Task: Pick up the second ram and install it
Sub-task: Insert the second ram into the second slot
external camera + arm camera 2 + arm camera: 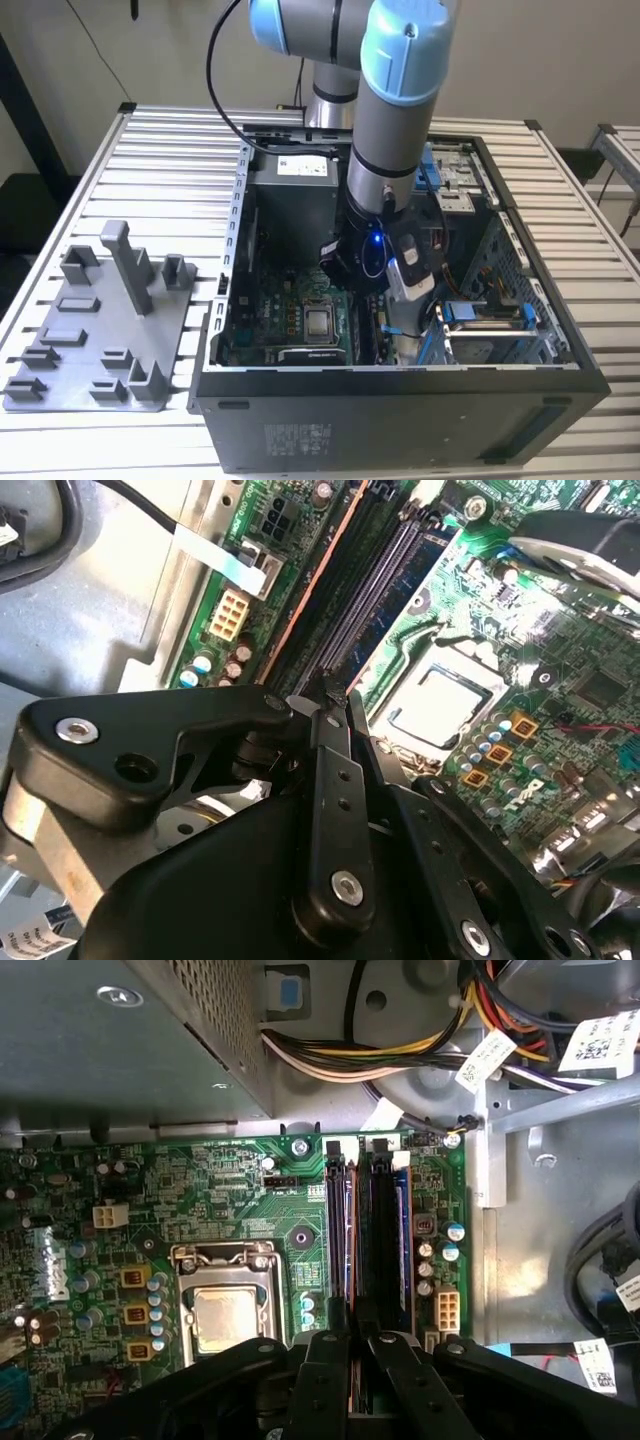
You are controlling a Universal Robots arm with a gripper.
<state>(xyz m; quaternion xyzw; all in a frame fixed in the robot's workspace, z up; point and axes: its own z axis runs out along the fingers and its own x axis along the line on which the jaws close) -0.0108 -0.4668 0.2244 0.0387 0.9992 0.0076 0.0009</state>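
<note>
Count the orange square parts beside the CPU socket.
3 orange parts, in a row beside the CPU socket in the first wrist view: one end, the middle, the other end. Others may be hidden.

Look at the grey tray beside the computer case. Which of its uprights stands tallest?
The slim post near the middle of the tray. It rises well above the squat blocks around it.

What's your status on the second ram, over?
Gripper shut on the second ram. Ram standing edge-on at the motherboard slots. Nothing seen in the way.
</note>
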